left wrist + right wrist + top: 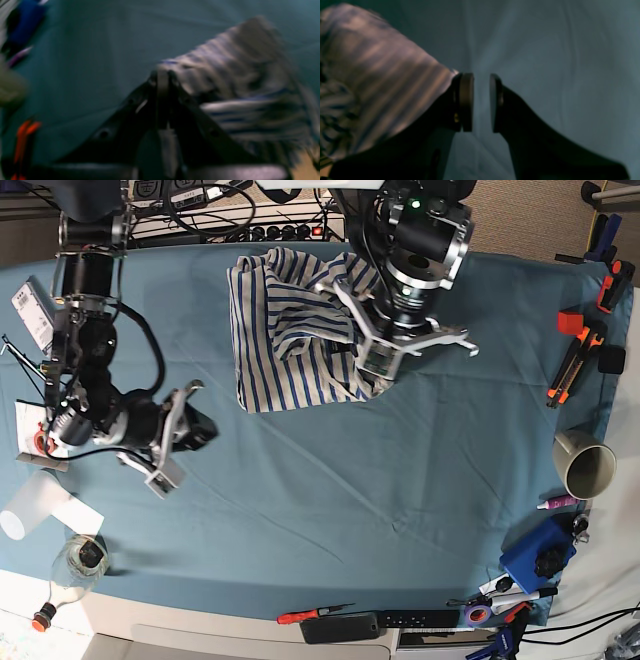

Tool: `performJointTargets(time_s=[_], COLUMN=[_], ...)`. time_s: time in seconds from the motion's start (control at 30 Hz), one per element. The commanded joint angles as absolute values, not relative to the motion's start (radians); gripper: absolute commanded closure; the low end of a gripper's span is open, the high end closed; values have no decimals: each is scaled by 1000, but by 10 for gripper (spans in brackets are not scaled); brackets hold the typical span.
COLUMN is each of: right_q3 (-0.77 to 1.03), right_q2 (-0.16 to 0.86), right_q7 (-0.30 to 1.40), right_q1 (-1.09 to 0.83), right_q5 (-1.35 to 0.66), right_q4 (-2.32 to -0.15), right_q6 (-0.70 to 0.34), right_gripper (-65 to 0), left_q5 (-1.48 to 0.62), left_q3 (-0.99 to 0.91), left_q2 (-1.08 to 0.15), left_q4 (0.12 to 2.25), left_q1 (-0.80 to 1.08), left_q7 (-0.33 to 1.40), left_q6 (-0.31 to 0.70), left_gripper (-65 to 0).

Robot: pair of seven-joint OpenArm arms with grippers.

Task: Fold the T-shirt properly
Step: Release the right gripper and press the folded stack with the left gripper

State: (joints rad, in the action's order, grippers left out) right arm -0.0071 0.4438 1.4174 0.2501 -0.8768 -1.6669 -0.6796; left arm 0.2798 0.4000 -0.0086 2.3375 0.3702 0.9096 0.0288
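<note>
Left gripper (378, 372) is clamped on the T-shirt (285, 330) edge, likely for dragging a fold across the bunched cloth (far table side), while right gripper (481, 102) waits part-open, empty.

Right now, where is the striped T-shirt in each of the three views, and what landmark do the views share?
Left wrist: the T-shirt fills the right half, pinched at its edge by the shut left gripper.
Right wrist: it lies at the left edge, beside the open, empty right gripper.
Base: upper centre, under the left arm.
Shared landmark: the blue tablecloth.
</note>
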Motion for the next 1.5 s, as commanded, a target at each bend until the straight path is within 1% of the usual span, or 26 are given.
performJointTargets(time_s=[0.0,0.13,0.23,0.33,0.5,0.57,0.7,0.8,1.03,1.17,1.33,1.43,1.47], right_q3=[3,3,4,9,9,9,9,9,9,9,9,9,9], right_q2=[466,488,496,496,496,496,496,496,496,496,496,496,496], right_q7=[1396,1396,1382,1346,1341,1340,1339,1336,1325,1309,1298,1290,1286], right_q1=[271,262,263,263,263,263,263,263,263,263,263,263,263], right_q5=[-883,-830,-767,-707,-702,-702,-702,-702,-698,-698,-698,-698,-699], right_q4=[-1680,-1680,-1680,-1680,-1680,-1680,-1680,-1680,-1680,-1680,-1680,-1680,-1680], right_q6=[-677,-647,-607,-573,-571,-571,-571,-571,-572,-572,-572,-572,-571], right_gripper=[-121,-121,-121,-121,-121,-121,-121,-121,-121,-121,-121,-121,-121], left_q5=[239,80,20,22,22,22,22,24,107,165,239,278,278], left_q3=[403,404,403,403,403,403,403,403,403,403,403,403,403], left_q2=[-2,-2,-2,-2,3,3,3,3,1,-3,-3,-3,-3], left_q4=[2356,2356,2345,2339,2313,2270,2160,2123,2123,2160,2262,2315,2327], left_q1=[368,368,367,364,328,303,256,232,266,318,379,409,417], left_q7=[881,881,876,836,799,797,812,866,1028,1040,1040,1029,1024], left_q6=[66,240,270,264,258,235,219,218,223,222,220,174,173], left_gripper=[0,0,0,0,0,0,0,0,0,0,0,0,0])
